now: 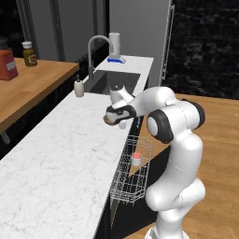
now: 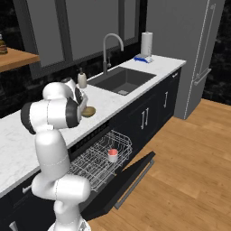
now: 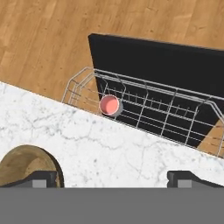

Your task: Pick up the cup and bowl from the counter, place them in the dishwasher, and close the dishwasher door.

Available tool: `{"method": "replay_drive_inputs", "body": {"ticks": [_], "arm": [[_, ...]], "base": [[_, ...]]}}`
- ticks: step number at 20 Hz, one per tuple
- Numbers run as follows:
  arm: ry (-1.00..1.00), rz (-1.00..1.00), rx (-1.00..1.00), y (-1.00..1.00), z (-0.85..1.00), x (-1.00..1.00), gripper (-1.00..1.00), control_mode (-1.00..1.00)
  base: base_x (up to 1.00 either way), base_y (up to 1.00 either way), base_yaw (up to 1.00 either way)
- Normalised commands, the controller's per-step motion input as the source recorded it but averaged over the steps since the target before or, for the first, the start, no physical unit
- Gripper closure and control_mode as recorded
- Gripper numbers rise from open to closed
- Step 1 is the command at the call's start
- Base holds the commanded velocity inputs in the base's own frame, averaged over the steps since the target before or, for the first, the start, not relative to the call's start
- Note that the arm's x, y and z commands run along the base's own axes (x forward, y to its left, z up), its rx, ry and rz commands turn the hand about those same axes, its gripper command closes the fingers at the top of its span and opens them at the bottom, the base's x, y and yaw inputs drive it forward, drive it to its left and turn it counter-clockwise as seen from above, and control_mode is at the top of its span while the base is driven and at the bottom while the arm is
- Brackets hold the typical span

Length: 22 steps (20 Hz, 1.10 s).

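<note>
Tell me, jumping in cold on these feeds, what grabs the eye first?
The dishwasher door hangs open with the wire rack pulled out over the wood floor, and the cup with its pink top already stands in that rack. Above it, the gripper hovers open over the counter near its front edge, with the brown bowl by one fingertip, not yet held.

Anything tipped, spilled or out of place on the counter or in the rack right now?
Nothing stands out. The cup sits upright in the pulled-out rack over the lowered dishwasher door; the bowl rests flat on the counter by the open gripper.
</note>
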Motion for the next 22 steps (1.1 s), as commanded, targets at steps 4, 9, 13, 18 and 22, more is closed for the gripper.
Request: {"method": "replay_drive_inputs", "body": {"ticks": [4,9,13,18,22], "arm": [[-0.09,-0.11,-0.03,0.60,-0.03,0.00,-1.00,-1.00],[-0.06,-0.12,-0.04,0.58,-0.15,0.00,-1.00,-1.00],[-0.01,-0.15,-0.03,0.52,-0.25,0.05,-1.00,-1.00],[0.00,-0.16,-0.02,0.42,-0.38,0.06,-1.00,-1.00],[0.00,-0.15,-0.01,0.32,-0.39,0.16,-1.00,-1.00]], "base": [[0.00,0.00,0.00],[0.00,0.00,0.00],[0.00,0.00,0.00],[0.00,0.00,0.00],[0.00,0.00,0.00]]}}
